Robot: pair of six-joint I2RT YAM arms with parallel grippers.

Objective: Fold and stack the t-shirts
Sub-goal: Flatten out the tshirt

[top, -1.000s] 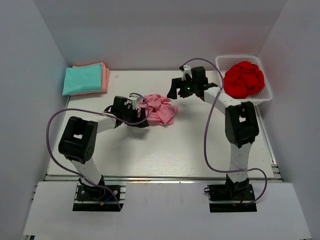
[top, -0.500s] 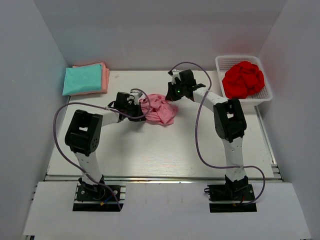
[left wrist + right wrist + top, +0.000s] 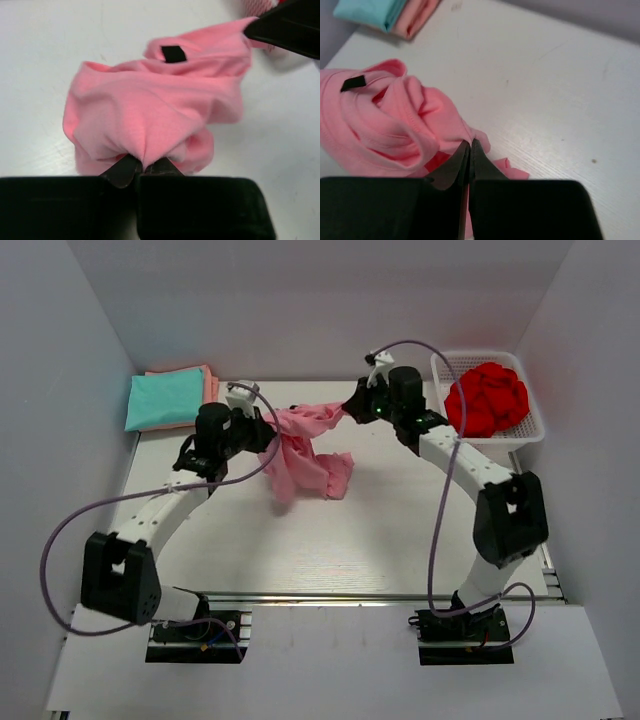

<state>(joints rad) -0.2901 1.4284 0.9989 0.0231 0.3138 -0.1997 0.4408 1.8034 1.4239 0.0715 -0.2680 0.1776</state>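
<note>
Open a second ago, the left gripper [image 3: 142, 170] and right gripper [image 3: 470, 150] now pinch the crumpled light pink cloth t-shirt [image 3: 300, 455], lifting it stretched between them, ready to spread.

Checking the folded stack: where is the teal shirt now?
Top view: the teal shirt lies folded at the far left corner of the table, atop the salmon-orange shirt.

Nothing readable is showing in any view: no words, brands, numbers or signs. The only label-like thing is a small black tag [image 3: 173, 53] sewn on the light pink t-shirt [image 3: 150, 115], and it is appearing as a plain dark patch with no lettering that can be made out in either wrist view.
</note>
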